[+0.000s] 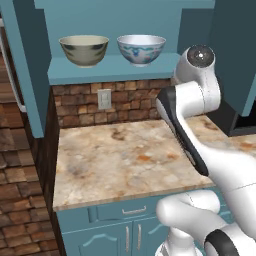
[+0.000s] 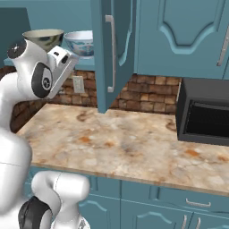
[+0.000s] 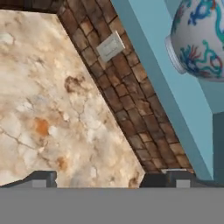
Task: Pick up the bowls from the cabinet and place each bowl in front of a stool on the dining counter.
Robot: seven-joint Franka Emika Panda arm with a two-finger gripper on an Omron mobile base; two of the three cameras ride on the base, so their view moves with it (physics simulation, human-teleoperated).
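Bowls (image 1: 84, 50) (image 1: 141, 49) on shelf (image 1: 112, 67); arm (image 1: 197, 85) hides fingers.

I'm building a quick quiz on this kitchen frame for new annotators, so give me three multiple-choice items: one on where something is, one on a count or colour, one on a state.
1. Where do the bowls stand?
A. on the stone counter
B. on the cabinet shelf
C. inside the microwave

2. How many bowls are there?
A. one
B. two
C. three

3. How is the cabinet door?
A. swung open
B. shut
C. taken off

Answers:
1 B: the beige-olive bowl and the white and blue bowl stand side by side on the shelf of the cabinet, above the stone counter, not in the microwave.
2 B: just those two bowls stand on the shelf.
3 A: the cabinet door stands out edge-on from the cabinet with its bar handle facing the camera, leaving the shelf exposed.
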